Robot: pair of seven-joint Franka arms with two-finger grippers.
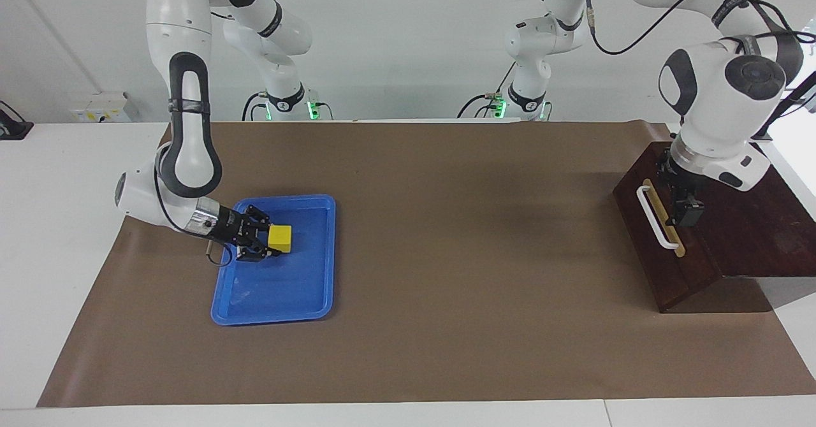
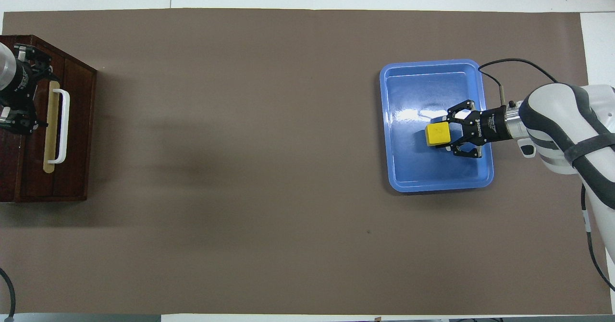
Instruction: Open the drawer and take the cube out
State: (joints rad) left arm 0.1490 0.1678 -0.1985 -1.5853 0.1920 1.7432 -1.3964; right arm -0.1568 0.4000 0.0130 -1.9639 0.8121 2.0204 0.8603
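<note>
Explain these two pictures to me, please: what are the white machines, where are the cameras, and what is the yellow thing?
The white machines are two robot arms, each ending in a two-finger gripper. One picture is taken from across the table, facing the robots, so its sides are swapped; the other looks steeply down from above their own end. A brown mat covers the table. On it lie a blue tray and a dark wooden box with a drawer, pushed in, which has a white handle. The right gripper is shut on a small yellow cube, holding it low over the tray; whether the cube touches the tray I cannot tell. The left gripper is open above the box, by the handle, holding nothing.
</note>
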